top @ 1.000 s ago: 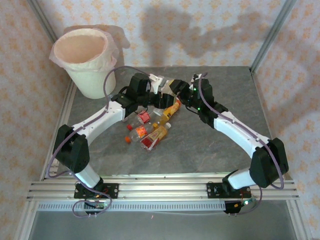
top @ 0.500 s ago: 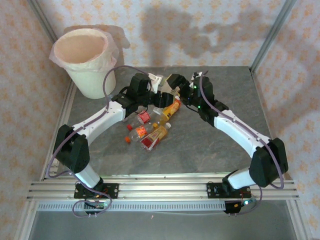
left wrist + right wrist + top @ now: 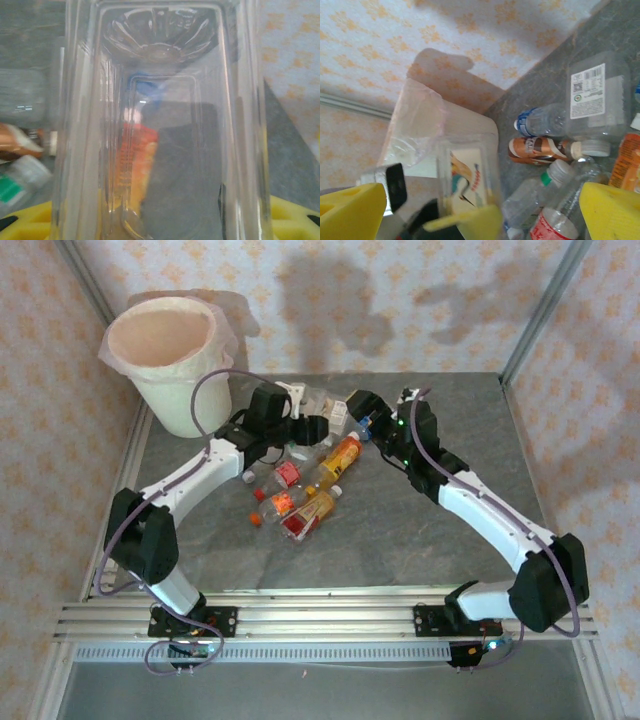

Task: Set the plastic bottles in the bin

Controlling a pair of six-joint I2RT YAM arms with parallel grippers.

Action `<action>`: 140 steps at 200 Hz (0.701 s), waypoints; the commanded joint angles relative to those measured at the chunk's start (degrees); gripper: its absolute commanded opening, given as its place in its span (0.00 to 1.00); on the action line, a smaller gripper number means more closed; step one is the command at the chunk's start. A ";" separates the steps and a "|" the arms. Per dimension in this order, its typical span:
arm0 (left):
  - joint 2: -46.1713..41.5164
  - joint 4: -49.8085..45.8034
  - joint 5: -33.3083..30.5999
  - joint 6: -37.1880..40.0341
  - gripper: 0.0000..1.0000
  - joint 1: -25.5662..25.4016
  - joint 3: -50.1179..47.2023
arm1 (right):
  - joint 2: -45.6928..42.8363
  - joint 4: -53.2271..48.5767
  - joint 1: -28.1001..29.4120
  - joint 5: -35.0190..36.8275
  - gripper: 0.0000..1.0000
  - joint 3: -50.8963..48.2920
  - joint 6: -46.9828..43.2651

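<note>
Step in hand, by my read: carrying one bottle to the bin. Your left end effector pinches a clear bottle by its body, lifted off the desk near the far middle. Your right end effector sits just beside it, fingers spread wide, gripping nothing. The bin stands at the far-left corner with its mouth open and a pink liner over the rim. Can't tell what's inside. Loose bottles lie clustered on the desk between the two arms, orange and red labels among them, so plenty to go.

Next move, likely: swing the left arm toward the far left, get the bottle above the rim, then release over the mouth. The bin looks tall, so lift before you cross. Back the right arm off first, since it looks close enough to clip.

Room: open desk on the right half and the near side. Tight on the left, where the bin hugs the frame post and the papered wall. The left arm's cable loop arcs near the bin wall, so watch for a snag.
</note>
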 commanded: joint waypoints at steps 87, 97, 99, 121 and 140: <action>0.82 -9.28 -30.25 6.47 0.48 13.17 26.80 | -1.54 0.18 -0.36 -2.21 0.99 0.63 -9.53; 1.68 -8.51 -31.68 7.04 0.48 14.17 28.92 | -1.99 -0.04 -0.38 -2.05 0.99 0.43 -9.55; 1.77 -8.37 -32.02 7.13 0.48 14.31 29.39 | -2.11 -0.05 -0.38 -2.08 0.99 0.39 -9.55; 4.68 -7.85 -32.34 8.03 0.48 16.61 34.49 | -3.06 -0.44 -0.31 -1.38 0.99 -0.24 -9.55; 7.97 -7.92 -34.03 8.07 0.48 18.38 38.60 | -3.90 -0.78 -0.38 -0.81 0.99 -0.77 -9.73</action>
